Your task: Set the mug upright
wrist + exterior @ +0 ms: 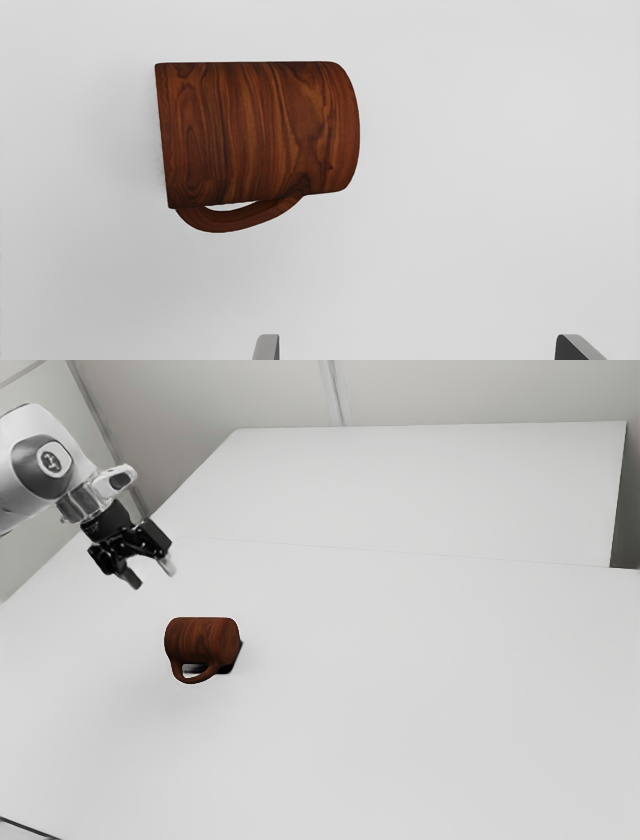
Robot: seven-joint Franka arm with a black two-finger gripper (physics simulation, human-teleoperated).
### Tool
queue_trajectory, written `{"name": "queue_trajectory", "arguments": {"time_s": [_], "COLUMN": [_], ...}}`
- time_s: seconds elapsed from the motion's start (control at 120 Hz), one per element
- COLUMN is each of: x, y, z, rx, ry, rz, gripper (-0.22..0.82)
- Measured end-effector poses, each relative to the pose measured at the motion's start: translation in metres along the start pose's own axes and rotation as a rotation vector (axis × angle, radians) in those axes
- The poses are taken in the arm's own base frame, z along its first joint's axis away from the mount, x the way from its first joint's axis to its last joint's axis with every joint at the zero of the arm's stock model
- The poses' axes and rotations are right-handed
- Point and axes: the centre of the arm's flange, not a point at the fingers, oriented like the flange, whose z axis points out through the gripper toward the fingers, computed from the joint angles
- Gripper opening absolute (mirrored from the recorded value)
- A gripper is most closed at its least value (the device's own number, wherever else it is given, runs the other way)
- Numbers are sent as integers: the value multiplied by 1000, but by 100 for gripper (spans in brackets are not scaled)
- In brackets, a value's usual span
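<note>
A brown wood-grained mug [203, 640] lies on its side on the white table, its handle toward the exterior view's bottom edge. My gripper [153, 577] hangs above the table, up and to the exterior view's left of the mug, apart from it. In the wrist view the mug [260, 130] shows its side wall and its handle; its inside is hidden. The two fingertips of my gripper [417, 347] stand wide apart with nothing between them, and the gripper is open.
The white table [420, 690] spreads around the mug. Behind it is another white surface [430, 490], with pale walls [480, 390] beyond. A dark line crosses the exterior view's lower left corner.
</note>
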Motion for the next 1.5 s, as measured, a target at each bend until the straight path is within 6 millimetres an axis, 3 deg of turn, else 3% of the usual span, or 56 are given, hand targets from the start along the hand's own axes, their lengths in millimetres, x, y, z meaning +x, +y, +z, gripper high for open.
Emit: {"name": "queue_trajectory", "arguments": {"time_s": [0.242, 0.5, 0.708, 0.933, 1.258, 1.333, 1.5], "x": [4, 20, 46, 54, 46, 42, 41], "y": [-82, -130, -168, -186, -167, -171, -167], "z": [26, 83, 122, 140, 162, 171, 175], "rx": [-94, -185, -325, -441, -633, -669, -711], "ry": [29, 9, 23, 58, 42, 30, 19], "rz": [21, 82, 168, 241, 255, 232, 219], "gripper": [60, 60, 60, 60, 56, 49, 19]}}
